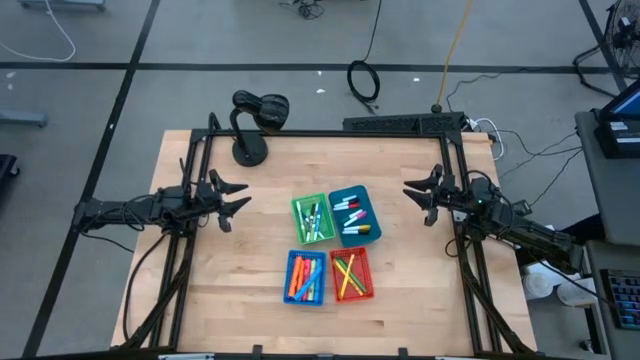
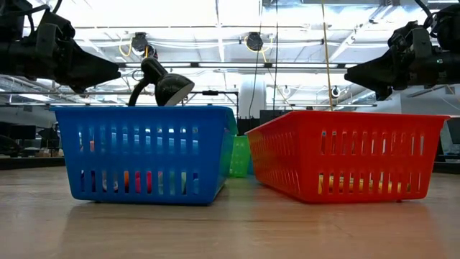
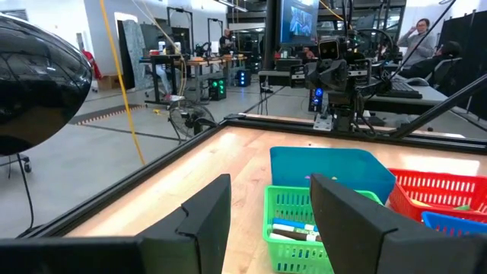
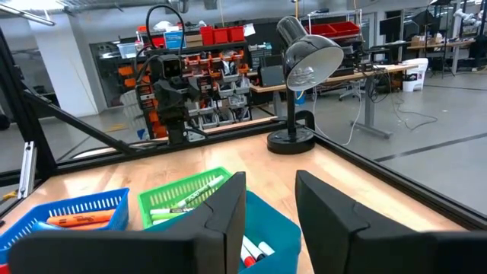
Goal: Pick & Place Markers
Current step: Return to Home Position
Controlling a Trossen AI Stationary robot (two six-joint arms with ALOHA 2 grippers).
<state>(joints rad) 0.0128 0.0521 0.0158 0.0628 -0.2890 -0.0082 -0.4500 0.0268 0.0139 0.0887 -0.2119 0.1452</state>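
From above, the markers (image 1: 346, 275) lie in four bins clustered mid-table: the green bin (image 1: 298, 208), teal bin (image 1: 369, 199), blue bin (image 1: 291, 264) and red bin (image 1: 366, 262). The left gripper (image 1: 241, 196) hangs well to their left and the right gripper (image 1: 409, 194) well to their right, both spread and empty. At table height, both grippers sit high above the bins. Each wrist view shows parted fingers, with the markers in the bins ahead.

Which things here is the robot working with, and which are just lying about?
Job: markers; green bin, teal bin, blue bin, red bin holding them; left gripper, right gripper, both open.
Lying about: desk lamp on the table; cable coil on the floor.
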